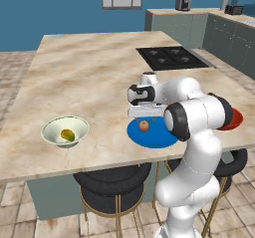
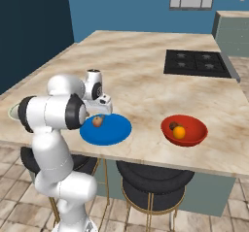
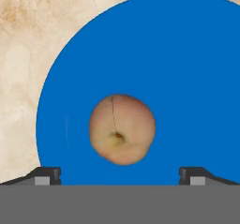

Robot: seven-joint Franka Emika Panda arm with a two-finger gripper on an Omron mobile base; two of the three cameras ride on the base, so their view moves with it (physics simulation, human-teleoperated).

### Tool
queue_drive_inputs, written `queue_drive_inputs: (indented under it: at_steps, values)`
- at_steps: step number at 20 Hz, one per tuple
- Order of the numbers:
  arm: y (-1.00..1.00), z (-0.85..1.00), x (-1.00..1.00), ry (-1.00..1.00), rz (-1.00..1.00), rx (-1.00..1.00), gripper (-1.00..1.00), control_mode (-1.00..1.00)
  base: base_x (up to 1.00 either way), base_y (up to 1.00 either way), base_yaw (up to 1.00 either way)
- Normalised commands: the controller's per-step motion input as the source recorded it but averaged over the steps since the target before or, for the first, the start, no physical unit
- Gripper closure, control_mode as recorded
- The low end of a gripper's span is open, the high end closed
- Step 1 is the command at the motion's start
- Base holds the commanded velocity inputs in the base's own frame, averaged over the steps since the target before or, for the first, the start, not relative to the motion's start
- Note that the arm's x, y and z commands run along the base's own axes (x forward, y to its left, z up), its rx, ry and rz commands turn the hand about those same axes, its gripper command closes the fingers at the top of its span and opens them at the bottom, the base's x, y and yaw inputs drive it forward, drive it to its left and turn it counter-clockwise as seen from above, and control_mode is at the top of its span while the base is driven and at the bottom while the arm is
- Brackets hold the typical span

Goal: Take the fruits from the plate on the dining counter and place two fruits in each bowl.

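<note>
A pale pinkish peach (image 1: 144,126) (image 2: 97,121) (image 3: 122,129) lies on the blue plate (image 1: 158,137) (image 2: 114,131) (image 3: 187,68) near the front edge of the dining counter (image 1: 89,77). My gripper (image 1: 144,116) (image 2: 99,111) (image 3: 120,177) hangs open just above the peach, one fingertip to each side, holding nothing. The pale bowl (image 1: 52,130) at the left holds a green-yellow fruit (image 1: 67,135). In the red bowl (image 2: 194,134) at the right lie an orange (image 2: 179,132) and a brown fruit (image 2: 173,125). My arm hides most of the red bowl (image 1: 236,118) in the left base view.
A black cooktop (image 1: 171,58) (image 2: 197,62) sits at the counter's far right. Black stools (image 1: 112,184) (image 2: 153,177) stand under the front edge. Grey-green cabinets (image 1: 179,25) with appliances line the back right.
</note>
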Motion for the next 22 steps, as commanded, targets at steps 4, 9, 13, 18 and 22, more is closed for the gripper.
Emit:
queue_drive_inputs:
  at_steps: [4,9,13,18,22]
  values:
    - [-0.03,-0.09,0.0,-0.11,0.0,0.0,-1.0,-1.0,0.0,0.0,0.0]
    - [-0.33,0.0,0.0,-0.02,0.0,0.0,-1.0,-1.0,0.0,0.0,0.0]
    - [0.0,-0.08,0.03,0.0,0.0,0.0,-1.0,-1.0,0.0,0.0,0.0]
    - [0.01,0.0,0.2,0.0,0.0,0.0,-1.0,-1.0,0.0,0.0,0.0]
    - [0.0,0.0,0.31,0.0,0.0,0.0,-1.0,-1.0,0.0,0.0,0.0]
